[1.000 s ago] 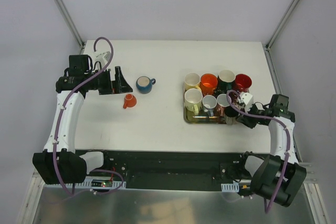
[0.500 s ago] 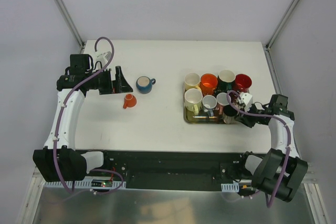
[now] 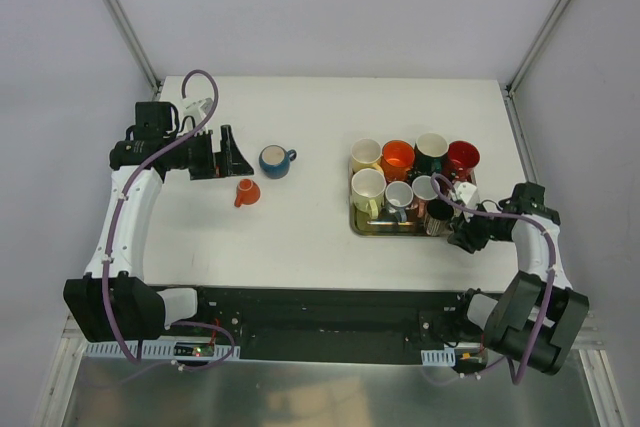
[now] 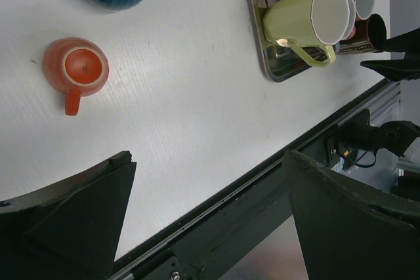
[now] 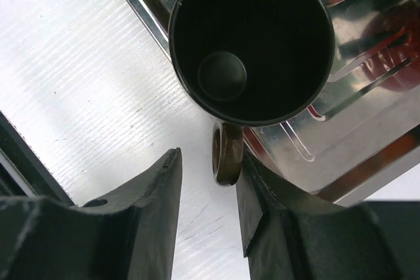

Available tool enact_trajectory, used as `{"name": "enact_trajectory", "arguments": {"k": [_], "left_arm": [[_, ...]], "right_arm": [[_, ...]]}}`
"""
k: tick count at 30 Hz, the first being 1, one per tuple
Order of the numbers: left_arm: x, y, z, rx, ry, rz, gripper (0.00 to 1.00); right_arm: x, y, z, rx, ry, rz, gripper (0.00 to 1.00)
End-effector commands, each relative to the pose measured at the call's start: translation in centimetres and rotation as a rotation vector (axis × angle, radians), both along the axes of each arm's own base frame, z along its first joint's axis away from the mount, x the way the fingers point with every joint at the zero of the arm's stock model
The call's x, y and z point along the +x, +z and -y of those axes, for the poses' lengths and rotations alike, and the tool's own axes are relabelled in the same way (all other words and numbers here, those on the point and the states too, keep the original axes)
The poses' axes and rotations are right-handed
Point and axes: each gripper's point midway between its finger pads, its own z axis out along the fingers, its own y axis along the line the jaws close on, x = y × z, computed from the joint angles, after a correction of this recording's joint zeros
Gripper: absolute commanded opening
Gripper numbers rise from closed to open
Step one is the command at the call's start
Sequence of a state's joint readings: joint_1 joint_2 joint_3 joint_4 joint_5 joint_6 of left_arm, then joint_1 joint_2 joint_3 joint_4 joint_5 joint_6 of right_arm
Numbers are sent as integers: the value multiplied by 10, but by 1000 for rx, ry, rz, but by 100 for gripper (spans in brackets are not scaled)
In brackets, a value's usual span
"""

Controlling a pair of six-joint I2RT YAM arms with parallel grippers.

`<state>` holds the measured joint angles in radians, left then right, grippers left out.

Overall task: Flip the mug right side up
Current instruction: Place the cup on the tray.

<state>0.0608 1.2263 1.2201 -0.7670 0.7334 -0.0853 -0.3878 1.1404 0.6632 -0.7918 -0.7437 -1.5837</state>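
The left jaws, wide open and empty, are nearer to the overturned orange mug (image 4: 75, 67). It stands just to the right of them, handle toward them. The right jaws are partly open beside the dark mug's handle (image 5: 226, 155).

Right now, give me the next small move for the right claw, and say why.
Probably pull the right claw straight back off the handle. The dark mug already stands mouth-up at the tray corner, and the jaws stand parted around its handle rather than pinching it, so a sideways move could knock the mug.
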Motion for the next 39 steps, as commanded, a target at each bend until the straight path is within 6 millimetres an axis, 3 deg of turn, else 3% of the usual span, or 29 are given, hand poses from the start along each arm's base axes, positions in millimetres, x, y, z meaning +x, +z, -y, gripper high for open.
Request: {"name": "enact_trajectory", "arguments": {"k": [1, 5, 8, 13, 21, 27, 35, 39], "left_arm": [[2, 11, 3, -36, -17, 33, 99], [3, 8, 3, -40, -12, 30, 99], [4, 6, 4, -55, -7, 21, 99], [5, 6, 6, -72, 0, 12, 99], [3, 3, 6, -72, 3, 4, 99], [2, 4, 6, -73, 3, 9, 99], [4, 3, 7, -79, 5, -2, 99], [4, 5, 7, -80, 5, 4, 99]], "right_arm": [[0, 17, -1, -1, 7, 29, 45], [-1, 22, 3, -20, -31, 28, 51], [3, 24, 3, -1, -62, 25, 51], [15, 28, 5, 37, -116, 0, 39], [15, 21, 3, 37, -73, 9, 16], [17, 16, 3, 31, -89, 51, 6], [15, 8, 4, 30, -118, 32, 7], [10, 9, 3, 31, -119, 0, 28]]}}
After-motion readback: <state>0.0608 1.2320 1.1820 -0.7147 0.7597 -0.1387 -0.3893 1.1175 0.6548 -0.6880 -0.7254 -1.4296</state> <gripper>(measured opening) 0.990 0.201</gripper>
